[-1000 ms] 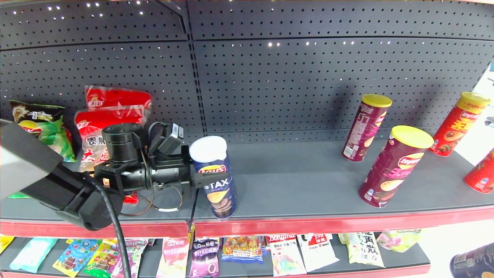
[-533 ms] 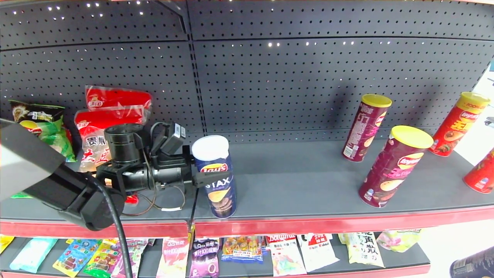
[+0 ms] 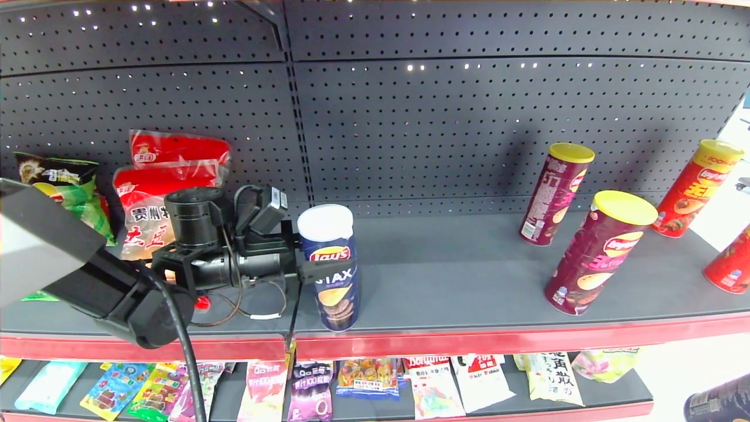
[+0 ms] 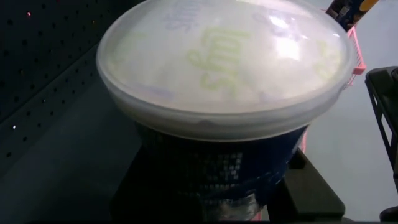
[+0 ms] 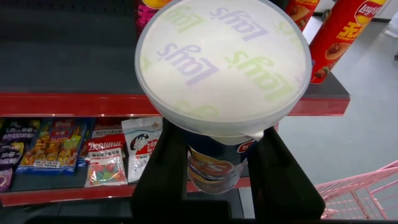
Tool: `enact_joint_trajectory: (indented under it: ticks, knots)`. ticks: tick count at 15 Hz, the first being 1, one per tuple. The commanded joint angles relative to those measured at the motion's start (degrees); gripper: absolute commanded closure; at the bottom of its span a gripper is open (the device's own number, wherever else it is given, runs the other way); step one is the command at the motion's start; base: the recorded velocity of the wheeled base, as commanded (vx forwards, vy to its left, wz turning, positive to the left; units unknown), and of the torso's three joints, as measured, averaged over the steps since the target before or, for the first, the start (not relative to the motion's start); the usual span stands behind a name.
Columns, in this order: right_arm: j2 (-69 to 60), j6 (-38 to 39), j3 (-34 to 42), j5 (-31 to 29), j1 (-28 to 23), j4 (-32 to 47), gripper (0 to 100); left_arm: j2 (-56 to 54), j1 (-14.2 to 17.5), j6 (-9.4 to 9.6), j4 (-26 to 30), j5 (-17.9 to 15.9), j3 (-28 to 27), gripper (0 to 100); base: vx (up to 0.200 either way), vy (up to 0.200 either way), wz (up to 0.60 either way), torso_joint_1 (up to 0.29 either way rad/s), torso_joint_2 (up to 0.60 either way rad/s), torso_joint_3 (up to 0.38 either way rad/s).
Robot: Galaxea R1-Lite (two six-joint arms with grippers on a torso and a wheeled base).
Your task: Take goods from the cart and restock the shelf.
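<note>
A dark blue chips can (image 3: 332, 275) with a white lid stands near the front edge of the grey shelf (image 3: 445, 275), left of the middle. My left gripper (image 3: 326, 267) is opening around its upper half, coming from the left. The left wrist view shows the same can (image 4: 224, 68) from above, with the left gripper (image 4: 230, 196) below the lid. A second blue can (image 5: 224, 62) with a white lid sits in my right gripper (image 5: 221, 177), shut on it in front of the shelves. That second can (image 3: 718, 401) peeks in at the head view's bottom right corner.
Two purple cans (image 3: 556, 193) (image 3: 597, 252) and red cans (image 3: 697, 187) stand at the shelf's right. Red snack bags (image 3: 170, 176) and a green bag (image 3: 64, 193) lean at the left. Flat packets (image 3: 363, 381) fill the lower shelf. A pink cart (image 5: 367, 193) is beside the right gripper.
My left gripper has shifted slightly right, and the blue can's top has moved right with it while its base stays put. The second can at the bottom right has sunk a little.
</note>
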Motion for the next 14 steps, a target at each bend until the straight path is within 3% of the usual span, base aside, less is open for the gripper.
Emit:
enact_joint_trajectory:
  ticks: [1,5,9,11,14]
  knots:
    - [-0.02,-0.04,0.02,-0.01,0.02,-0.04,100,0.19,-0.09,-0.07,-0.09,0.05,-0.66,0,0.000,0.000,0.00,0.000,0.00,0.000]
    - [-0.02,-0.04,-0.24,-0.01,0.02,-0.04,100,-0.25,0.00,-0.25,-0.18,0.13,-0.49,0,0.000,0.000,0.00,0.000,0.00,0.000]
    - [-0.02,-0.04,-0.59,-0.01,0.02,-0.04,100,-4.12,0.44,-1.92,-0.35,0.05,0.39,0,0.000,0.000,0.00,0.000,0.00,0.000]
    - [-0.02,-0.04,-0.77,-0.10,0.02,-0.04,100,-6.58,0.62,-3.76,-0.44,0.13,0.92,0,0.000,0.000,0.00,0.000,0.00,0.000]
    - [-0.02,-0.04,-0.77,-0.10,-0.07,-0.04,100,-7.37,1.32,-4.11,-0.53,0.13,0.83,0,0.000,0.000,0.00,0.000,0.00,0.000]
